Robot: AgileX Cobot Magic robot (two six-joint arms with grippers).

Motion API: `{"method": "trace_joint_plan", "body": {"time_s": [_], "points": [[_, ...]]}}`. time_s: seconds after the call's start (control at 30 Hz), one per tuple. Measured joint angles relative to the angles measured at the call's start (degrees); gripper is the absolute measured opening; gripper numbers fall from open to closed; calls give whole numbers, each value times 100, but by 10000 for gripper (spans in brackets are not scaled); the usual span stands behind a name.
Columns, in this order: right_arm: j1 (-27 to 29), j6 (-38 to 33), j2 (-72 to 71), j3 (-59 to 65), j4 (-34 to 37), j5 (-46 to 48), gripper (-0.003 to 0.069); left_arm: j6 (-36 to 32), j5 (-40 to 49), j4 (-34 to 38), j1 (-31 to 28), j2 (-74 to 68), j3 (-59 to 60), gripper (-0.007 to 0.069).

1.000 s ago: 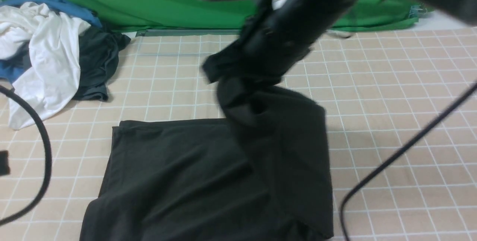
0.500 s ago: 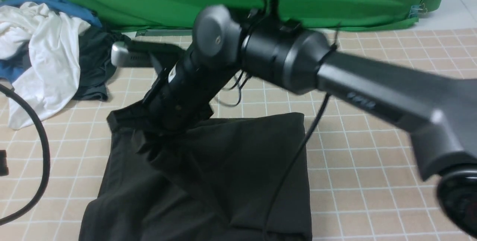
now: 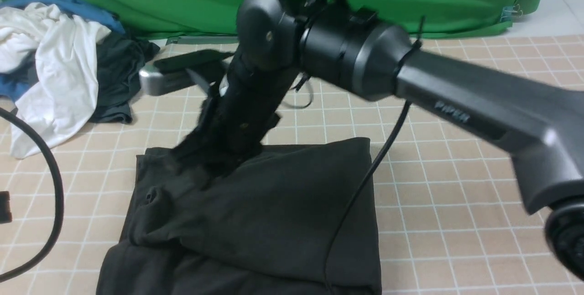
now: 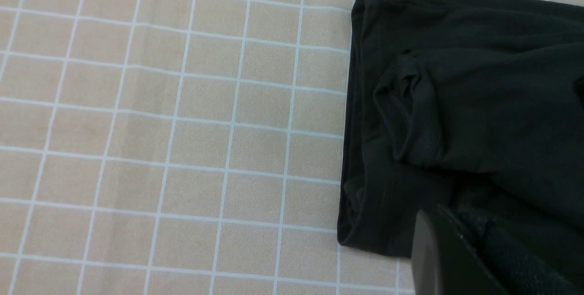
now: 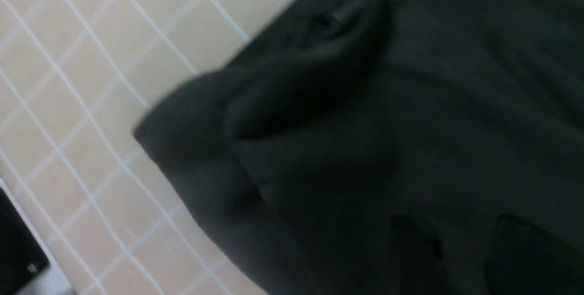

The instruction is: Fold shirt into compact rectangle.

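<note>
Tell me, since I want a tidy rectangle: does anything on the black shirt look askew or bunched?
Yes. On the shirt, the folded-over layer ends in a rumpled lump near its left edge instead of lying flat, and its lower edge runs slanted. The right gripper is moving in the air above the fabric.

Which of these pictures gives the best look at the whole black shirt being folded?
The front view: it shows most of the shirt lying folded over on the checked mat, though the right arm covers its far edge. The left wrist view shows only one edge and a bunched fold; the right wrist view is a blurred close-up.
</note>
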State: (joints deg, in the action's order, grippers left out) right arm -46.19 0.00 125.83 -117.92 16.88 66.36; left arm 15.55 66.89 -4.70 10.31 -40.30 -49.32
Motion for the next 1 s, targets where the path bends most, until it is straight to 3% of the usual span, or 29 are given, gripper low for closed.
{"method": "trace_joint_plan", "body": {"time_s": [0.07, 0.13, 0.33, 0.4, 0.57, 0.7, 0.83, 1.0], "points": [[1, 0, 7, 0, -98, 133, 104, 25, 6, 12, 0, 0, 0, 19], [-108, 0, 93, 7, -167, 41, 49, 43, 6, 13, 0, 0, 0, 19], [-538, 60, 702, 11, 189, -614, 38, 69, -1, 13, 0, 0, 0, 19], [-739, -130, 869, 18, 490, -613, 38, 94, -28, 13, 0, 0, 0, 19], [-1039, -401, 927, 5, 490, -452, 38, 250, -73, 13, 0, 0, 0, 19], [-877, -473, 718, -139, 327, -100, 38, 395, -165, 30, 0, 0, 0, 19], [-426, -468, 36, -234, -331, 219, 36, 539, -213, 294, 0, -148, -5, 19], [507, -386, -1032, -69, -796, 242, 36, -42, -454, 1158, 0, -933, -17, 19]]}}
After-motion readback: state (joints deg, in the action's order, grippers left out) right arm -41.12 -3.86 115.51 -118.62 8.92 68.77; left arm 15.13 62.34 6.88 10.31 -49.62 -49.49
